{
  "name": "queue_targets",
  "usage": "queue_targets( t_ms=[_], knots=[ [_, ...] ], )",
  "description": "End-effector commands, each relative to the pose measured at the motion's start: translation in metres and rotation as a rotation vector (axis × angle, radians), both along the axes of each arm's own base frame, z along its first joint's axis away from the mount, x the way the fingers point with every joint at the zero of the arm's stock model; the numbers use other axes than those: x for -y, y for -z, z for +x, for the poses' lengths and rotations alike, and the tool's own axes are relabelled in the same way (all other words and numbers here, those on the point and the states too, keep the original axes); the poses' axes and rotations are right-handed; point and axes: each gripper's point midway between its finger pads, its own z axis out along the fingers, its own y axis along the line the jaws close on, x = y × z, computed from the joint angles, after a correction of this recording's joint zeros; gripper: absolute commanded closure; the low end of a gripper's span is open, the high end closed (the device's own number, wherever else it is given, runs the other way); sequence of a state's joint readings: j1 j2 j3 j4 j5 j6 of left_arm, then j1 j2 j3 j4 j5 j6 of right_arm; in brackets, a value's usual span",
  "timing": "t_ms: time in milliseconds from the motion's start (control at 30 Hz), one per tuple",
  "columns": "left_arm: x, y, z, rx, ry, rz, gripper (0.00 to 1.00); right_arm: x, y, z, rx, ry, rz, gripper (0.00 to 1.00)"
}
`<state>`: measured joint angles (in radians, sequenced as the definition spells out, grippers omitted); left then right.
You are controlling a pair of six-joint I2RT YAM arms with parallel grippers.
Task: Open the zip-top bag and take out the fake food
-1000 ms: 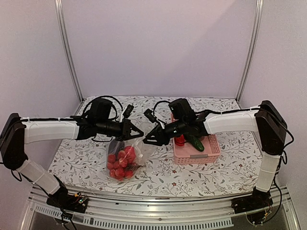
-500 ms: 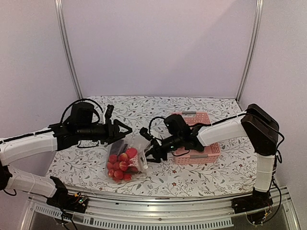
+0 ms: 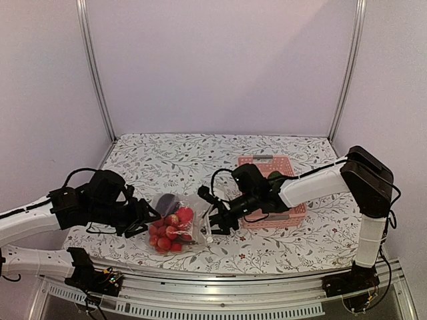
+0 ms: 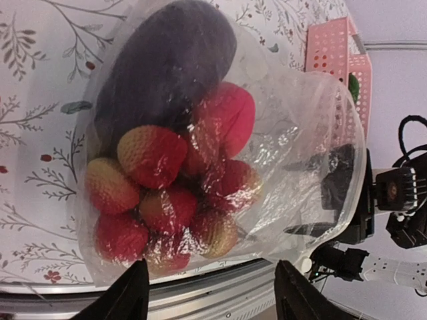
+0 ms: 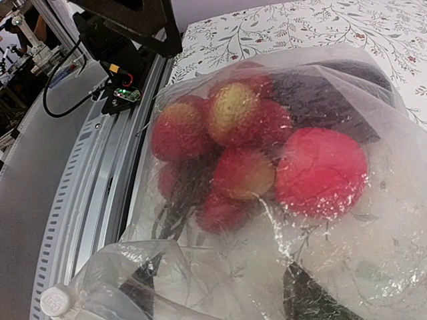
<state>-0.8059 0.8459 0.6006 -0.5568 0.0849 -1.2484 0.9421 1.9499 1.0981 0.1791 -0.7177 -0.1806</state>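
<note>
Here the zip-top bag (image 3: 175, 225) lies between 2 tools, jaws apart: right tool (image 3: 215, 217) touching its loose edge, left tool (image 3: 148, 219) just beside it.

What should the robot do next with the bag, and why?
Probably shut the right gripper on the loose edge of the bag. It and the left gripper stand open, holding nothing; the bag lies on the table with berries and eggplant inside. Loose plastic drapes over the right fingers, so pinching there seems the easiest start.
</note>
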Motion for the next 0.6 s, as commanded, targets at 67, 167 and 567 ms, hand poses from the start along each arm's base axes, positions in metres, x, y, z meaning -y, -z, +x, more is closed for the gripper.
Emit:
queue_targets(
  t_ms=[67, 167, 567],
  knots=[
    [0.010, 0.041, -0.051, -0.279, 0.057, 0.083, 0.34, 0.001, -0.003, -0.012, -0.008, -0.032, -0.004, 0.36],
    [0.016, 0.049, -0.053, -0.288, 0.051, 0.069, 0.32, 0.001, -0.002, -0.013, -0.007, -0.037, -0.007, 0.35],
    [0.018, 0.063, 0.016, -0.131, -0.007, 0.061, 0.37, -0.012, 0.019, -0.027, -0.043, -0.056, -0.043, 0.39]
  ],
)
